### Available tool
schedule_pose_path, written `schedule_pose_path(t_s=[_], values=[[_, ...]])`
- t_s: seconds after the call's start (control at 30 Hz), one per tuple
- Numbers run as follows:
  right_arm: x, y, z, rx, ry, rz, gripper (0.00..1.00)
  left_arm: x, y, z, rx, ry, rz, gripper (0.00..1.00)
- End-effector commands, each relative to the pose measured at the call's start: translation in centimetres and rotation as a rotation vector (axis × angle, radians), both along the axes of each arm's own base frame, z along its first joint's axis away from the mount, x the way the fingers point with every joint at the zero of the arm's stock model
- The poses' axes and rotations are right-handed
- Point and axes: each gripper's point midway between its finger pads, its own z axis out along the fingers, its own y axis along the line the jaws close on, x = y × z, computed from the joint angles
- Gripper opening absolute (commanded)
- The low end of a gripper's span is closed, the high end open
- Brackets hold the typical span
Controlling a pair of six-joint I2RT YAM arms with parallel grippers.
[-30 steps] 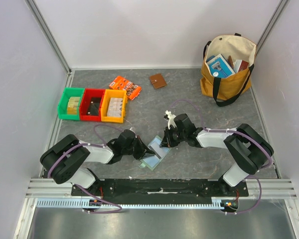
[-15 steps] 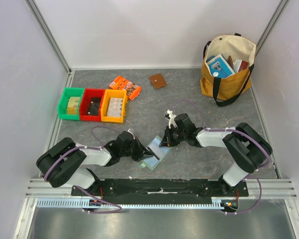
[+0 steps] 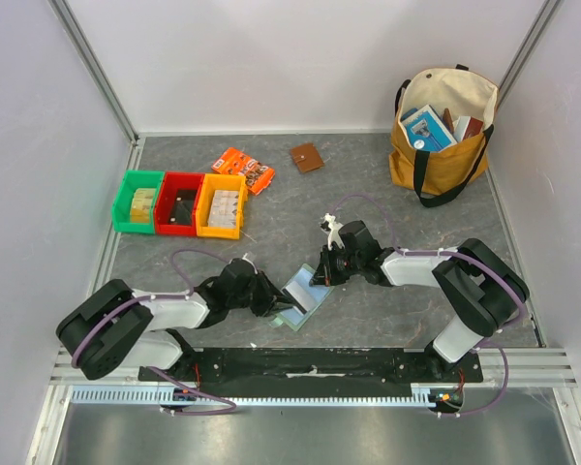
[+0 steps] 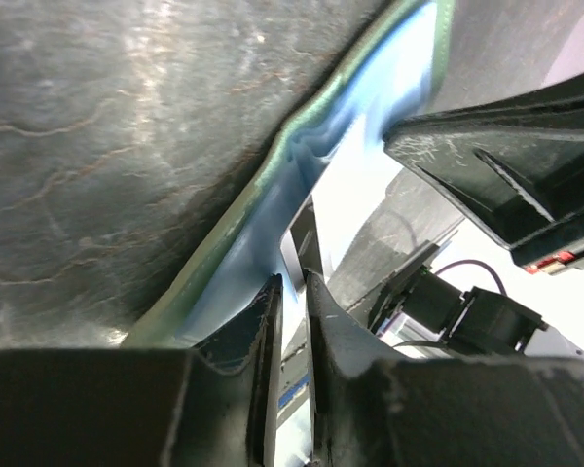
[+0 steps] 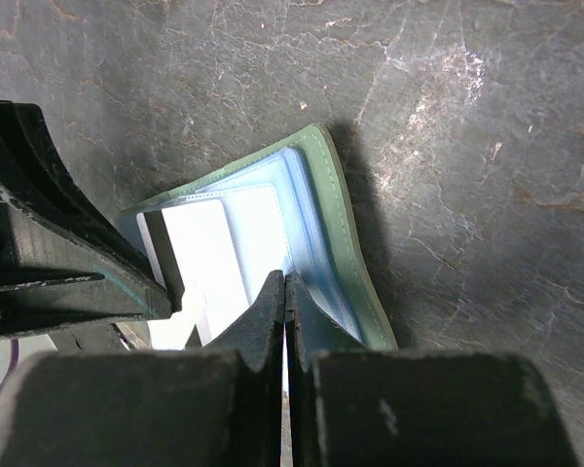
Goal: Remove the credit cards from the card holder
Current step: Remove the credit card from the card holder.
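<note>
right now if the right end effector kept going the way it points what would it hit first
The card holder: the right end effector, shut, points right at its open blue sleeves, tips likely touching.

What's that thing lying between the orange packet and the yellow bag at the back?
A small brown square wallet, lying flat and apart from both the packet and the bag; the top view shows it.
</note>
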Motion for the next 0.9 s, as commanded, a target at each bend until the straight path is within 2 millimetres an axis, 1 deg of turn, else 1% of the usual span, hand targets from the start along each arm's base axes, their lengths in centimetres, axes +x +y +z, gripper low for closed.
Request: schedule_pose_path(t_s=[0.0,0.07,0.13,0.37,0.43,0.53,0.6,0.7,0.87], values=[[-0.3,-3.7,-4.0,-0.192,0.031,-0.063,0.00,0.4,0.4,-0.9,0.054,-0.011,0.010,0.23],[-0.2,-3.7,-3.7,-0.187,0.024,-0.063,0.00,0.5,0.2,-1.3,0.055,0.001,0.010,0.25],[-0.2,-3.6,-3.7,-0.183,0.023,-0.061,0.00,0.5,0.1,-1.6,0.051,0.012,0.011,0.30],[-0.5,-3.8,-3.8,-0.183,0.028,-0.060,0.00,0.4,0.3,-2.3,0.065,0.024,0.022,0.31],[-0.4,-3.8,-3.8,-0.183,0.024,-0.062,0.00,0.4,0.4,-2.2,0.064,0.024,0.026,0.24],[-0.4,-3.9,-3.8,-0.187,0.022,-0.066,0.00,0.2,0.7,-2.1,0.063,0.022,0.032,0.09],[-0.3,-3.9,-4.0,-0.192,0.022,-0.069,0.00,-0.1,1.1,-2.1,0.071,0.024,0.035,0.03],[-0.2,-4.0,-4.1,-0.194,0.022,-0.072,0.00,-0.6,2.0,-1.9,0.089,0.022,0.042,0.02],[0.3,-3.7,-3.5,-0.186,0.007,-0.071,0.00,-1.1,3.6,-0.3,0.120,-0.024,0.059,0.02]])
